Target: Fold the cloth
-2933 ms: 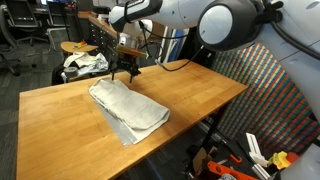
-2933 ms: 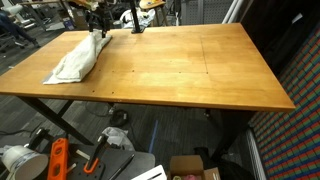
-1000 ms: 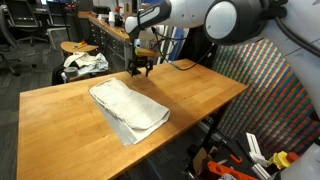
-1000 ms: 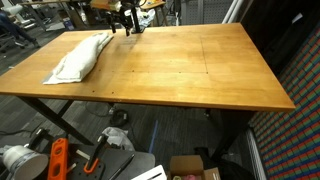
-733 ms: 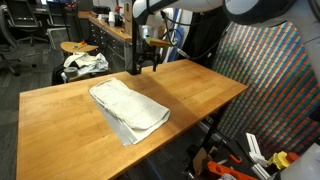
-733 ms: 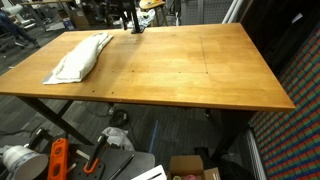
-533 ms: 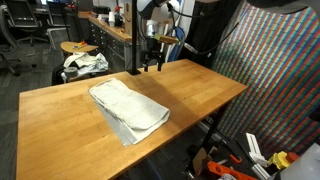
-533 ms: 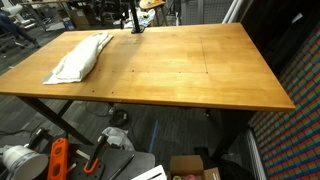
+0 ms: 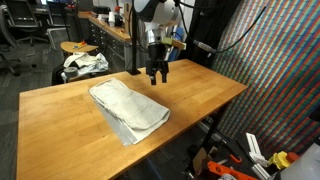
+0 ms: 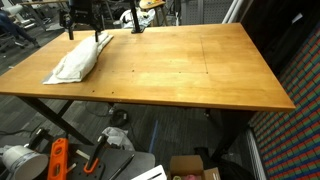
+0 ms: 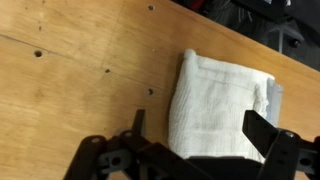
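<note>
Exterior view: claw [image 9: 157, 76] spread, empty, above the wooden table [image 9: 205, 90]; off-white cloth [image 9: 128, 108] just beside it, lower.
Exterior view: claw [image 10: 83, 36] toward the cloth's [image 10: 78, 60] near end.
Wrist view: fingers [image 11: 258, 128] wide apart; cloth [image 11: 220, 95] beneath, between them.

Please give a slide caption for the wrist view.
Folded off-white fabric cloth on the wooden table, framed by the open gripper.
</note>
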